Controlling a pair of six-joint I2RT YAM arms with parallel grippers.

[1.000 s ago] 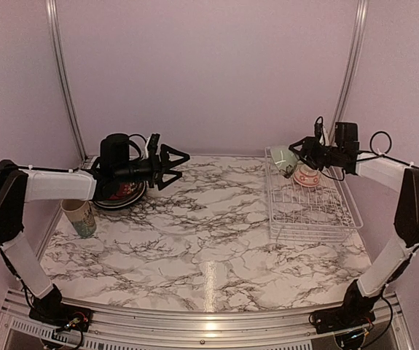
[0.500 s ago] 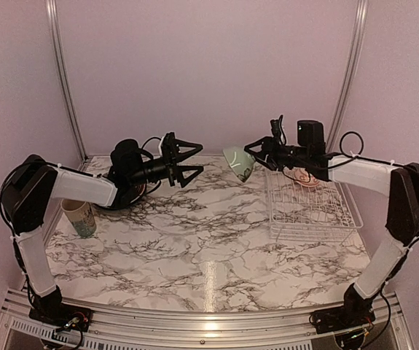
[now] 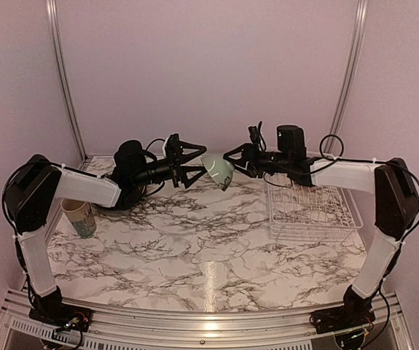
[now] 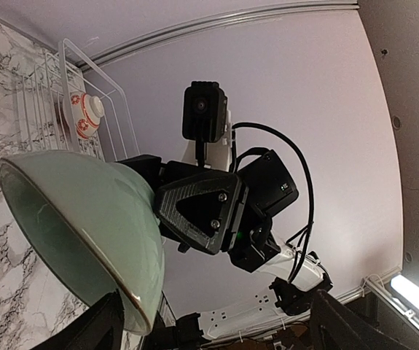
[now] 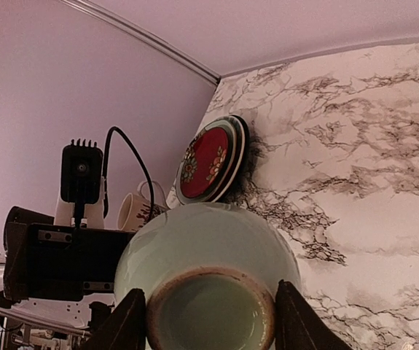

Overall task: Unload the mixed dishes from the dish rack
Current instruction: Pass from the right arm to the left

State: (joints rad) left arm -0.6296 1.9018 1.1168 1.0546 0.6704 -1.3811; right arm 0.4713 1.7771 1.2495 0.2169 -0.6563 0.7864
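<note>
Handover geometry: pale green bowl [image 3: 218,170] hangs over the marble table [image 3: 194,240], far edge, mid-span. Right gripper [image 3: 232,159] clamps its foot. Axis is roughly level, mouth toward the left gripper [image 3: 199,165], whose jaws are wide, empty, just beside the rim.

Right gripper [image 5: 210,295]: one dark finger [image 5: 127,324] on each side of the pale green bowl [image 5: 209,255], clamped against its lower wall. The bowl's unglazed foot ring faces the lens and its mouth points away.
Beyond it lies the marble worktop [image 5: 355,146].
Stack of plates [image 5: 227,157] near the wall [image 5: 85,80], with the dark red patterned plate [image 5: 203,162] facing this way.
Cream mug [image 5: 131,211] just left of the stack.
Far left: the other arm's black camera module [image 5: 81,171] and its cable.
</note>
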